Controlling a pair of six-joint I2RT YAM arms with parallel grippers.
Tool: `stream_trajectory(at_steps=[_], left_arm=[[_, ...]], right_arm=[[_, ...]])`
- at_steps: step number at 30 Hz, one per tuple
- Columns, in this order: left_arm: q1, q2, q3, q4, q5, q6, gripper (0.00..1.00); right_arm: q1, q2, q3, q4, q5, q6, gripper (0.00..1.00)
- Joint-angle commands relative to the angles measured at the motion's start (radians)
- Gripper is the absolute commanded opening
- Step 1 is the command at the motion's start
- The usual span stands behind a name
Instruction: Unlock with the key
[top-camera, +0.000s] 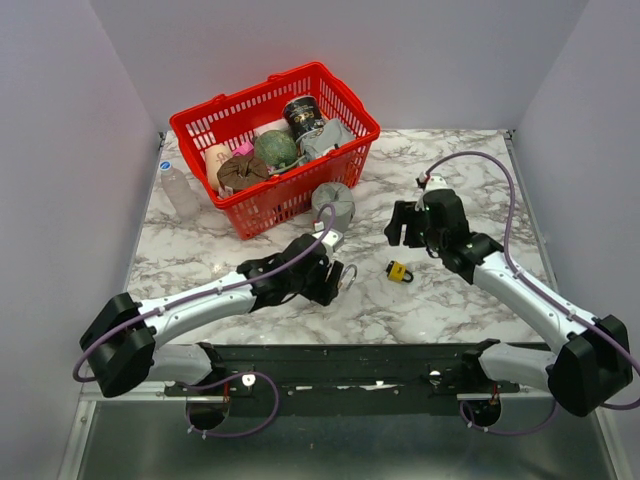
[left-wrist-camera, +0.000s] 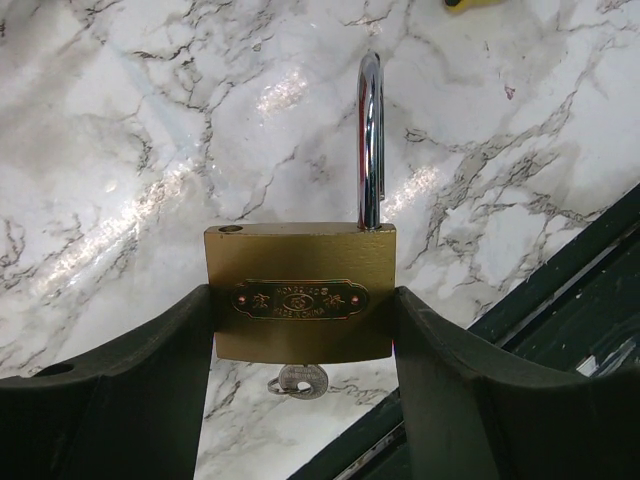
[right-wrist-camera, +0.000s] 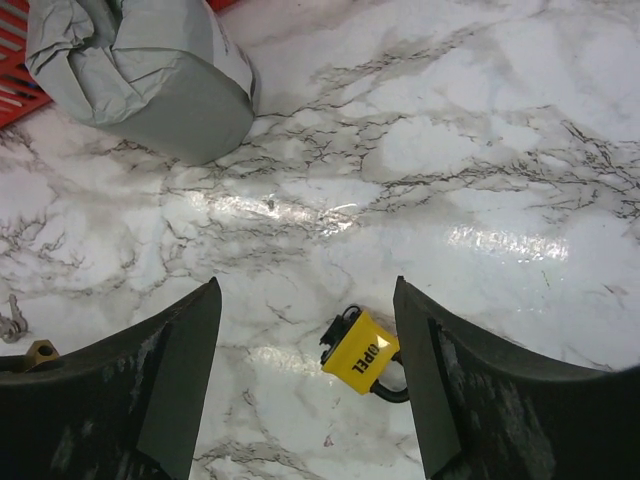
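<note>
Top view. Basket (top-camera: 268, 205) upper left of centre on table (top-camera: 450, 300); bottle (top-camera: 180, 190) left of it; cloth roll (top-camera: 335, 203) just below its right corner. Padlock (left-wrist-camera: 300, 305) centre, between left gripper (top-camera: 337, 279) fingers; small lock (top-camera: 398, 270) to its right, below right gripper (top-camera: 402, 232).

One camera looks down from above and behind the arm bases over the whole marble surface (top-camera: 460, 180), each wrist camera peers close past its own fingers (left-wrist-camera: 120, 400), left onto the brass padlock (left-wrist-camera: 300, 305), right onto the yellow lock (right-wrist-camera: 360, 358) also seen overhead

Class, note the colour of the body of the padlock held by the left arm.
Brass gold. The padlock body shows best in the left wrist view.
</note>
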Motion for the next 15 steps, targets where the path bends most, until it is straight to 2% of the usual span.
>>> stream_trajectory(at_steps=[1,11,15], left_arm=[[0.001,0.03,-0.006,0.153,0.016,-0.079,0.0],[0.004,0.193,0.022,0.213,-0.078,-0.209,0.0],[0.004,0.262,0.043,0.14,-0.193,-0.224,0.0]], right_arm=[[-0.011,-0.023,-0.032,0.051,0.031,-0.013,0.78],[-0.022,-0.045,-0.066,0.059,0.008,-0.009,0.78],[-0.024,-0.058,-0.075,0.057,0.009,-0.01,0.78]])
